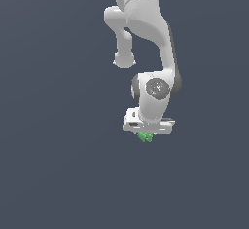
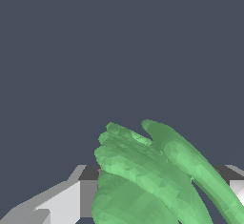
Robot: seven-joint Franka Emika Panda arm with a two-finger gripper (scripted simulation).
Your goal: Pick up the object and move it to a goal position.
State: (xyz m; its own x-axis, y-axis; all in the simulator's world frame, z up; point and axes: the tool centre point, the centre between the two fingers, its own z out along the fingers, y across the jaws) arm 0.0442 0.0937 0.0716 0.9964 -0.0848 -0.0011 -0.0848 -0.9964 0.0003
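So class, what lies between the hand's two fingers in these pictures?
The green object sits between the fingers of the hand. The wrist view shows it best, filling the gap; in the exterior view it pokes out below the hand.

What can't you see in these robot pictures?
- Exterior view: most of the green chunk is hidden under the claw.
- Wrist view: the green chunk blocks the claw's tips, and the picture's edge cuts it off.
- No goal marker shows in either view.
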